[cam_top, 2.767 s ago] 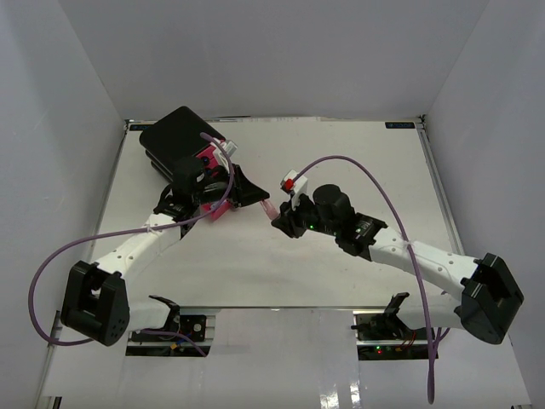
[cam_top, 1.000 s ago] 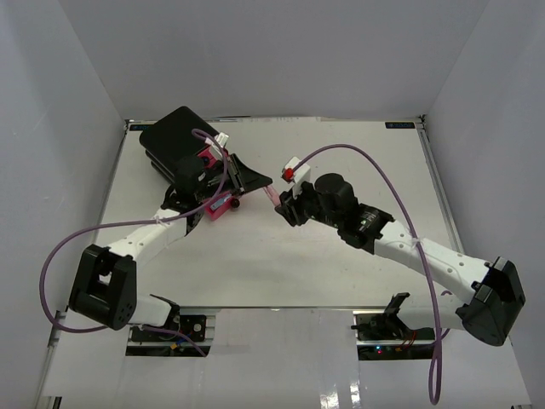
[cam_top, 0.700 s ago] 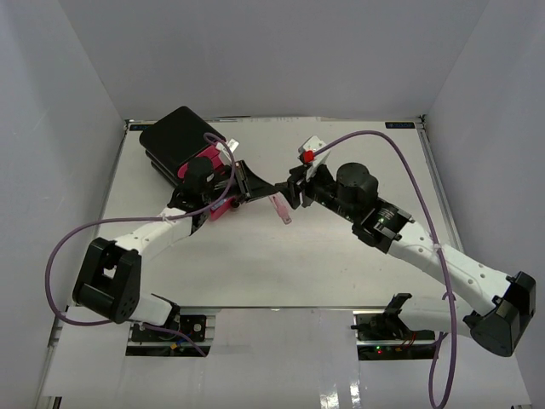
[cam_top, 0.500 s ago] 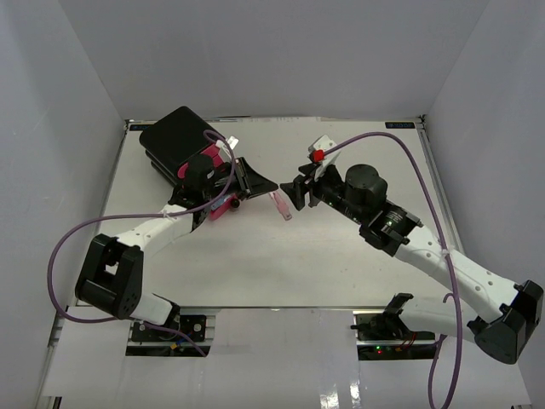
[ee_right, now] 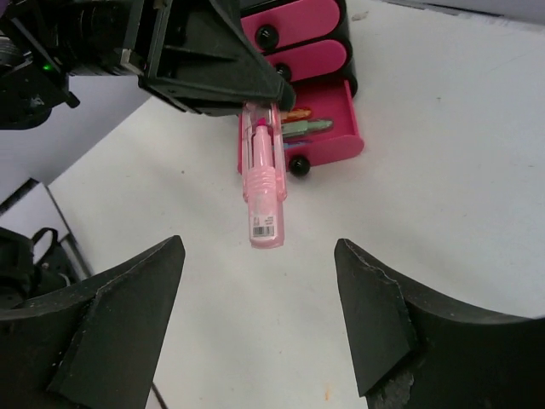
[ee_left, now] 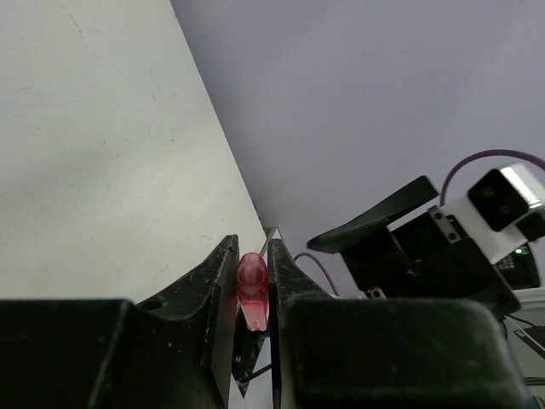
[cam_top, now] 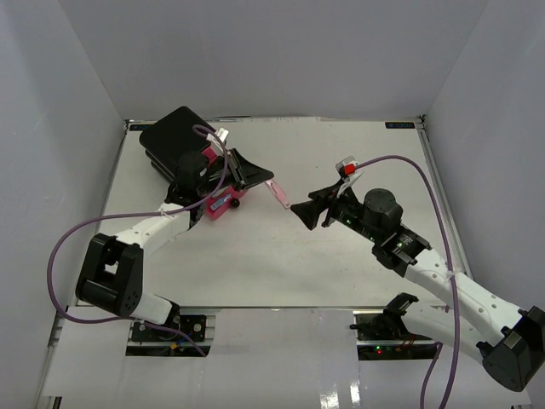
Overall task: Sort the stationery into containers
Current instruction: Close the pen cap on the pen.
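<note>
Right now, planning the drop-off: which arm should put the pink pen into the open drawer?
Left. The left gripper is shut on the pink pen, right beside the open drawer; the right gripper is open, empty and farther away.

White worktop [cam_top: 341,162] with one drawer box on it.
We see a black box [cam_top: 170,136] of pink-fronted drawers standing in the far left corner; its lowest drawer [ee_right: 328,119] is pulled out over the surface, with coloured pens [ee_right: 300,128] inside.

The left end effector [cam_top: 262,177] pinches a pink pen [cam_top: 278,193] over the worktop [cam_top: 341,153], near the black drawer box [cam_top: 170,136]. The right end effector [cam_top: 305,211] sits with fingers spread, just clear of the pen.
</note>
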`<state>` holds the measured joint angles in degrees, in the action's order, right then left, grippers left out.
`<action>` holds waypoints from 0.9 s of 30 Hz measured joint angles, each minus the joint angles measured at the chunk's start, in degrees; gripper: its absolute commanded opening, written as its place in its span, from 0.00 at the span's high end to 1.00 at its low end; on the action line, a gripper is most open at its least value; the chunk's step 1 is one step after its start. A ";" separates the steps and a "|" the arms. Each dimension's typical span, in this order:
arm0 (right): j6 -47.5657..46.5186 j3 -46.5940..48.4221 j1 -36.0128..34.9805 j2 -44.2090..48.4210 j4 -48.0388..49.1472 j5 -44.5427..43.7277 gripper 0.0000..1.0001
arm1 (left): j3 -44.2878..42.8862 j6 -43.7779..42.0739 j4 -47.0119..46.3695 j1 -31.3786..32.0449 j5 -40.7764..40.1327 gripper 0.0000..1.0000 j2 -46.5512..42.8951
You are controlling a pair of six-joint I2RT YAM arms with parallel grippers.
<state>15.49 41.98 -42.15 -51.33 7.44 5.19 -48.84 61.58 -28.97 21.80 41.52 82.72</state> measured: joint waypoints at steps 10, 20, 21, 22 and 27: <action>13.38 -5.42 3.45 -2.12 13.79 7.28 0.24 | 0.00 4.83 -7.43 -0.63 -2.67 0.95 -1.05; 17.55 -5.42 5.79 -4.57 18.62 10.47 0.25 | 0.00 8.24 -12.37 -0.66 -3.76 0.95 -1.68; 17.84 -5.42 6.12 -4.76 19.02 10.78 0.25 | 0.00 8.55 -12.90 -0.66 -3.82 0.95 -1.68; 18.25 -5.42 6.40 -5.05 19.54 11.13 0.26 | 0.00 8.90 -13.29 -0.66 -3.91 0.95 -1.68; 19.54 -5.42 7.61 -6.75 21.44 12.81 0.27 | 0.00 9.86 -14.60 -0.66 -4.11 0.94 -1.68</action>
<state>35.03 36.56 -34.54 -58.08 28.88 18.00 -48.84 71.44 -43.57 21.15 37.41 81.03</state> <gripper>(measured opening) 0.741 0.262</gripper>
